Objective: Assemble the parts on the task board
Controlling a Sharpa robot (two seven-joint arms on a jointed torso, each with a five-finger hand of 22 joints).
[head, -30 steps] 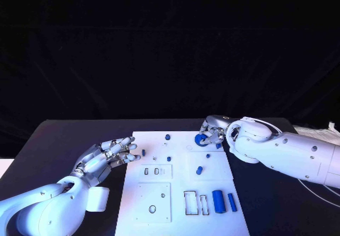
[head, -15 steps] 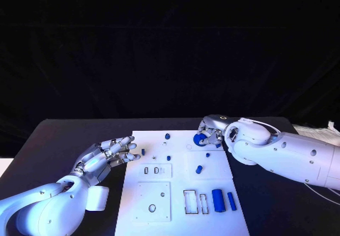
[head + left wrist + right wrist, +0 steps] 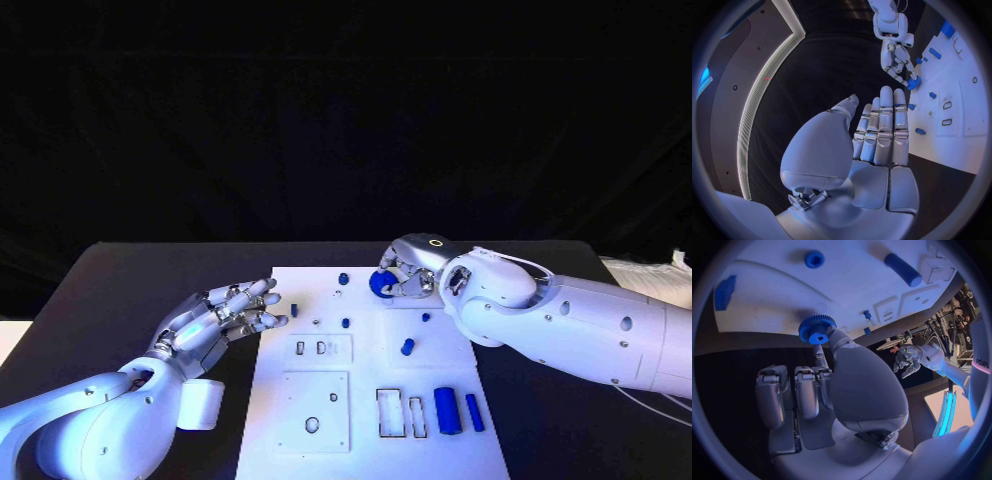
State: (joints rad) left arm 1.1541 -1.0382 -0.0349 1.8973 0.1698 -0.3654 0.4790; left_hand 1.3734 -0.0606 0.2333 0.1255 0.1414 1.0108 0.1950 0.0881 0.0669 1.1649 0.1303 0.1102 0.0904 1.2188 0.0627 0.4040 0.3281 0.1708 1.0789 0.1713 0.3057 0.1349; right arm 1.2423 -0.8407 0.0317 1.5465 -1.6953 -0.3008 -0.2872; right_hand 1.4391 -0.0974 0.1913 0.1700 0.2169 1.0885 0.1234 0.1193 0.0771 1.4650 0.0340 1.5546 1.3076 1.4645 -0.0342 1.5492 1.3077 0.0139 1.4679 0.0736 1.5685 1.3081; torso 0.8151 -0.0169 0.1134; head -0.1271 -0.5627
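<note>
Blue and toothed, a small gear is being pinched by the fingertips of the right hand over the far end of the white task board, where the wrist view shows it held just off the board's surface. Compared with a second ago, the right hand and its gear are being carried leftward along the board's far edge, the arm reaching further across the plate. The left hand is being kept where it was, at the board's left edge over the black table, fingers stretched out side by side and holding nothing. Two blue cylinders are lying side by side near the board's right corner, unmoved, and several small blue pegs are standing or lying about its far half. No writing can be read on the board or the parts. Much of the right hand is in plain sight in the head view, but whether the gear touches the board cannot be told there.
</note>
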